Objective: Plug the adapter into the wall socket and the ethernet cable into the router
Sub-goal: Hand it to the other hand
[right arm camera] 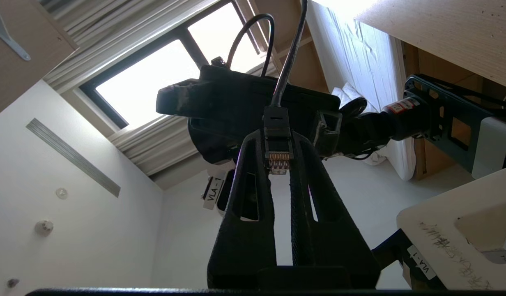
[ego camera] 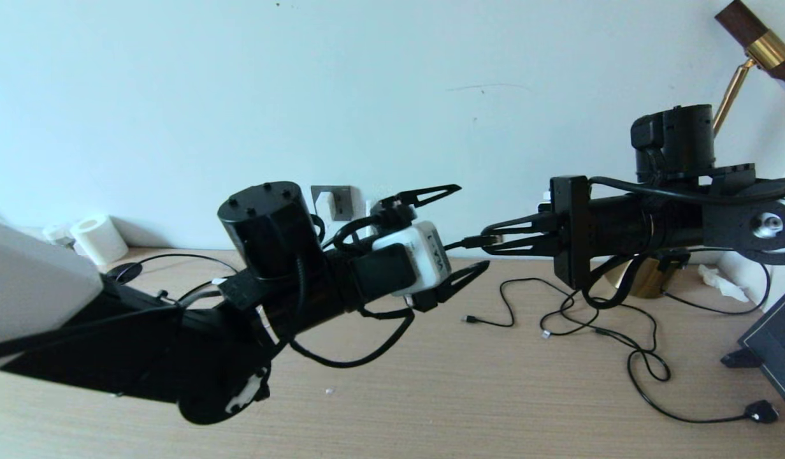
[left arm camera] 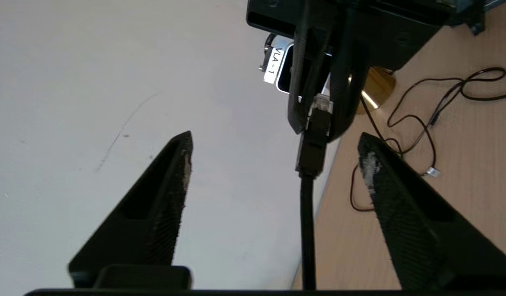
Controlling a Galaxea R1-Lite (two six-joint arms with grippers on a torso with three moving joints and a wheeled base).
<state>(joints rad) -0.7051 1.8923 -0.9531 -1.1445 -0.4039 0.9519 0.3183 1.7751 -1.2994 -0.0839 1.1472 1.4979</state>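
**Handover still to come: ethernet plug in right gripper, left gripper spread and clear**

Right gripper (ego camera: 494, 241) pinches the thick black ethernet cable (left arm camera: 307, 222) at its clear-tipped plug (right arm camera: 279, 158), jaws nearly closed on the plug body. Plug's long axis runs in line with the right gripper's fingers, roughly level above the table; gold contacts face the right wrist camera, and the cable trails away from the fingertips toward the left arm. Left gripper (ego camera: 466, 233) sits just beside the right one, jaws wide apart, nothing held; the cable passes between its fingers (left arm camera: 171, 193) without touching in the left wrist view.

Dark grey square wall socket plate (ego camera: 334, 202) is on the wall behind the left arm, something white on it, probably the adapter. Router not visible in any view, so which way the plug must travel can't be told. Right arm still holds the plug; left looks ready to close on the cable.

Thin black cables (ego camera: 596, 322) lie loose on the light wood table (ego camera: 494, 395).
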